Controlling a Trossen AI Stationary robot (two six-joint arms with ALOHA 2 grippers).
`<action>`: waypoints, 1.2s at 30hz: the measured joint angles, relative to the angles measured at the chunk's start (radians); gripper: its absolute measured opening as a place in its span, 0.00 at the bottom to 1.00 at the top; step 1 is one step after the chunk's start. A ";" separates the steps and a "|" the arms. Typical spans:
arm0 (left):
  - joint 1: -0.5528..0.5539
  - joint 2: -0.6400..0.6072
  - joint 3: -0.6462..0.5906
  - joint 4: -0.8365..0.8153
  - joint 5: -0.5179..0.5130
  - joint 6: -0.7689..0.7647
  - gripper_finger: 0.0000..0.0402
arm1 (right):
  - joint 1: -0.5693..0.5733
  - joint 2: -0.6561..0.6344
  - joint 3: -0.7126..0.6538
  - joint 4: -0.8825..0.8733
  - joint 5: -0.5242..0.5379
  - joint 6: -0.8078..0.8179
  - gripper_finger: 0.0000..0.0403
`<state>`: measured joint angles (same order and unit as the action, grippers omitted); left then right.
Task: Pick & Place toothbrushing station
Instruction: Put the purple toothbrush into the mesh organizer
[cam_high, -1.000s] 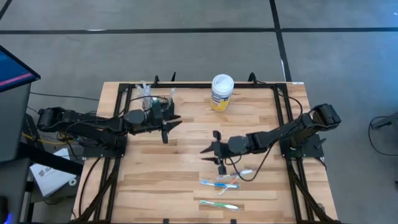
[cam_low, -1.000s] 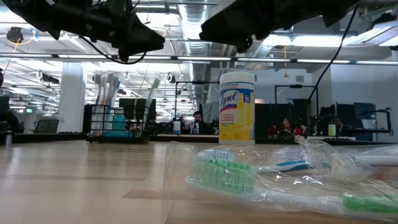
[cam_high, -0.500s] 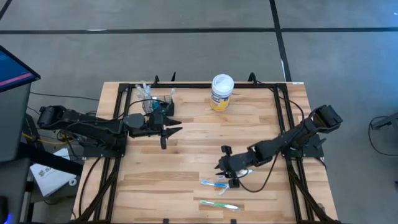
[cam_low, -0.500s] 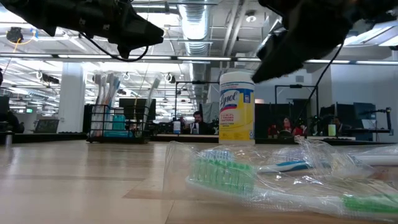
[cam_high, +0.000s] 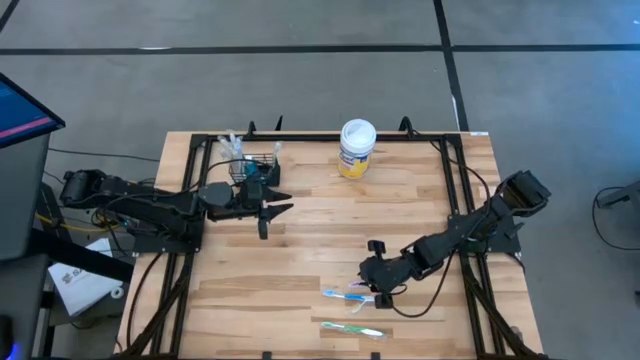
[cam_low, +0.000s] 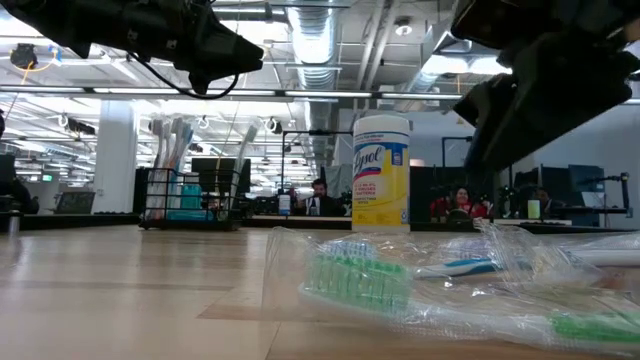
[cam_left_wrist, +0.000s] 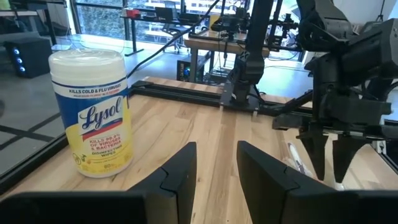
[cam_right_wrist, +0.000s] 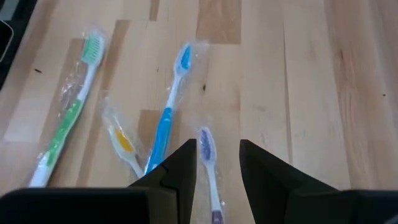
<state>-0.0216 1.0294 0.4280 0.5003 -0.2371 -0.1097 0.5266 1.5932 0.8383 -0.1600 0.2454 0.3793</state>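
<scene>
The toothbrushing station, a small black wire-mesh basket (cam_high: 256, 164), stands on its base at the table's far left with several toothbrushes upright in it; it also shows in the low view (cam_low: 188, 198). My left gripper (cam_high: 274, 214) hangs open and empty just near of the basket. My right gripper (cam_high: 381, 288) is open and empty, low over wrapped toothbrushes lying flat at the near middle: a blue one (cam_right_wrist: 168, 118), a green one (cam_right_wrist: 69, 111), a yellow one (cam_right_wrist: 123, 145) and a purple one (cam_right_wrist: 208, 153), which lies between its fingers' line.
A white-lidded yellow-labelled round wipes tub (cam_high: 356, 148) stands at the far middle, also in the left wrist view (cam_left_wrist: 93, 112). A black metal frame (cam_high: 330, 137) runs along the table's far and side edges. Bare wood lies between the two arms.
My right gripper has gone toward the table's near edge and a little to the right, and down over the loose toothbrushes. The toothbrushes and the basket have stayed where they were.
</scene>
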 joint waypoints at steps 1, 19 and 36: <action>0.000 0.000 0.000 0.000 0.000 0.000 0.27 | 0.002 0.003 0.000 0.001 0.001 0.005 0.28; 0.000 0.000 0.000 -0.007 0.000 0.000 0.27 | 0.004 0.130 0.000 0.002 -0.027 0.041 0.28; 0.000 0.000 0.000 -0.007 0.000 0.000 0.27 | 0.023 0.130 0.000 0.003 -0.037 0.041 0.28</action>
<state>-0.0212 1.0298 0.4282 0.4934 -0.2375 -0.1100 0.5495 1.7229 0.8387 -0.1566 0.2087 0.4202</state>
